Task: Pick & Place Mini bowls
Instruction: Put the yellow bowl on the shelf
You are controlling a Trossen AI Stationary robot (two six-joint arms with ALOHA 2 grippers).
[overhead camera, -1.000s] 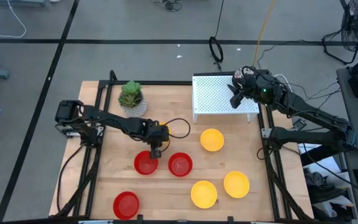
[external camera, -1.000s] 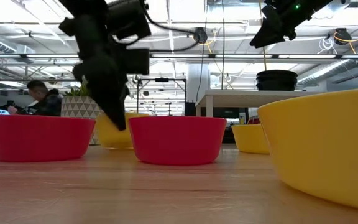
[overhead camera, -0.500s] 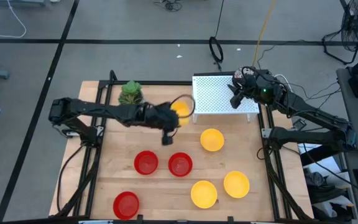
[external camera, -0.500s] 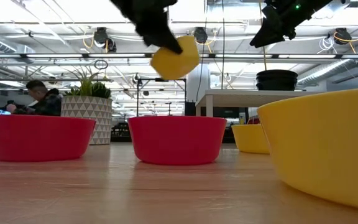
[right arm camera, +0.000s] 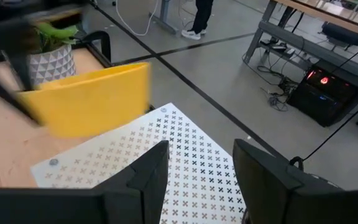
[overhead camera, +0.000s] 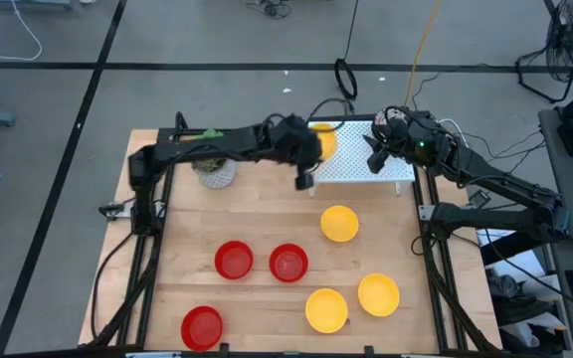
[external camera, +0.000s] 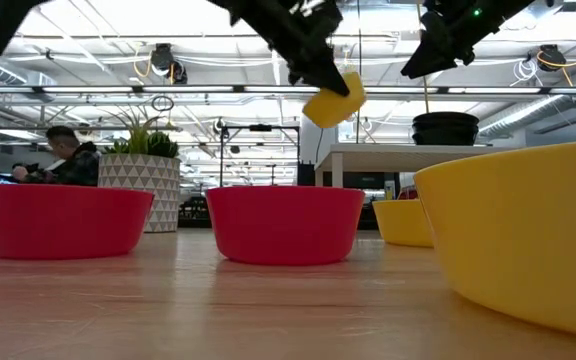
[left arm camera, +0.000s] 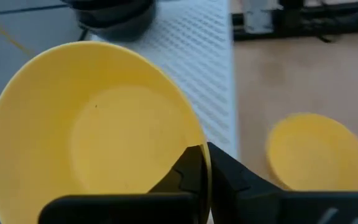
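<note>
Landmark: white perforated shelf at the table's back edge.

Nearest the camera side, well short of the shelf: three red bowls and three yellow bowls sit loose on the wooden table. One of the yellows is just in front of the shelf.

Left gripper is clamped on the rim of a fourth yellow bowl, carried in the air at the shelf's left front corner, tilted rather than level. In the left wrist view the fingers pinch the rim edge-on and the perforated top lies straight beyond the bowl.

So the drop spot is directly ahead of the left claw; the bowl likely needs levelling before release.

Right gripper waits over the shelf's right side, jaws apart, holding nothing. It is close, but the left arm has the bowl.

Potted plant sits left of the shelf, under the left arm.
</note>
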